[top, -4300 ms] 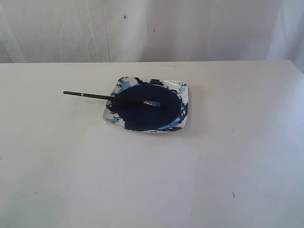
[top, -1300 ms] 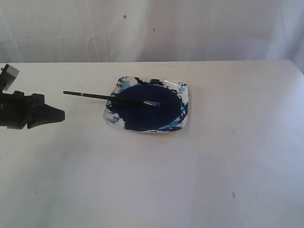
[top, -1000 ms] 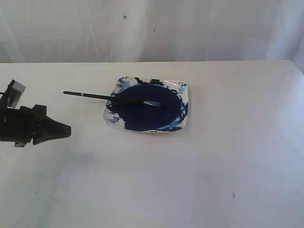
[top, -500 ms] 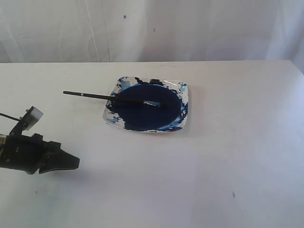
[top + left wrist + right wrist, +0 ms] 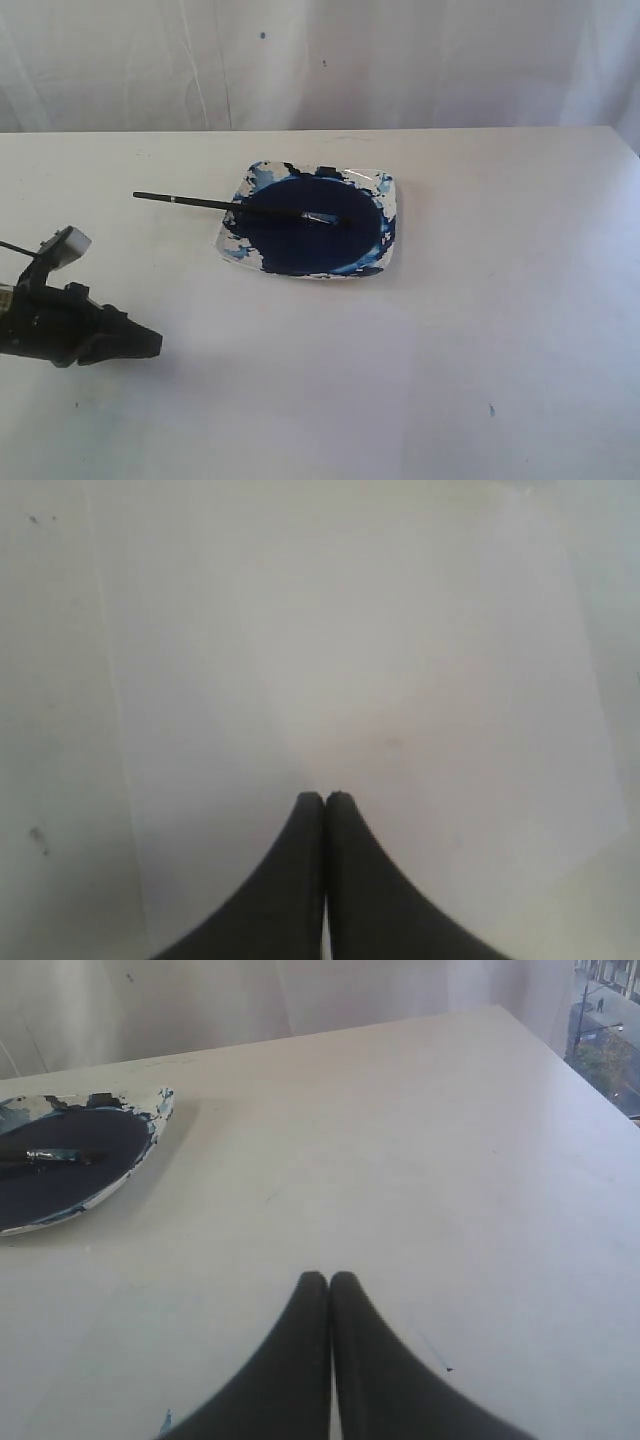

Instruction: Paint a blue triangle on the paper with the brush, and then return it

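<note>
We saw the left gripper (image 5: 156,343) low at the near left, slanting down and pointing right across the paper (image 5: 350,660), jaws pressed together. The right gripper (image 5: 329,1276) was pressed together too. The brush (image 5: 215,205) lay tip-down in the dish (image 5: 388,190), its handle jutting left, on a white table (image 5: 520,250) before a white curtain (image 5: 420,60).

Off-white tabletop (image 5: 520,300); pale draped backdrop (image 5: 420,60) behind it, perhaps plastic sheeting; daylit window (image 5: 607,1030) at one corner.
</note>
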You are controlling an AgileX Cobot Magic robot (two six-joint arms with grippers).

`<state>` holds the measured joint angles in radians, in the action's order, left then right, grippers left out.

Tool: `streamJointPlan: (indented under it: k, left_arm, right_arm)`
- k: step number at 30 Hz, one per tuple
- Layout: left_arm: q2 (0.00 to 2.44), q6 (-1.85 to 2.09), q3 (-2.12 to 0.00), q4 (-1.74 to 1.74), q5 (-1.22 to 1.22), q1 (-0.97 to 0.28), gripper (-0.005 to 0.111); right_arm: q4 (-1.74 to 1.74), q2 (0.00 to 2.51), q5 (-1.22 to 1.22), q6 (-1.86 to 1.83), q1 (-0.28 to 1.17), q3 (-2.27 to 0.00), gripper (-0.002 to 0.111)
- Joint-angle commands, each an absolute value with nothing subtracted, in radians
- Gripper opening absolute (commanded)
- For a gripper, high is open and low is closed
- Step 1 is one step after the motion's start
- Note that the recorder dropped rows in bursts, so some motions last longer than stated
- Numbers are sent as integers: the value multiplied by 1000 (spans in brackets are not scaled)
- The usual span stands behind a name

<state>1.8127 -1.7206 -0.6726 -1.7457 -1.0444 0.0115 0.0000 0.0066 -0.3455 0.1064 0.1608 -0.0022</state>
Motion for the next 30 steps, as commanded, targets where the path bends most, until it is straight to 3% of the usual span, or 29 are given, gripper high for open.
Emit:
streamJointPlan:
  k: [1,9,30]
  left_arm:
    - [1809,-1703,-670,-1744,-1000,10,0]
    - [1809,-1707,-641,-1744,-912,10,0]
    - [1809,-1703,-641,-1744,-973,10,0]
  right_arm:
    - [0,0,-343,107,158,0,0]
    - [0,0,-343,107,158,0,0]
    - [0,0,-343,107,158,0,0]
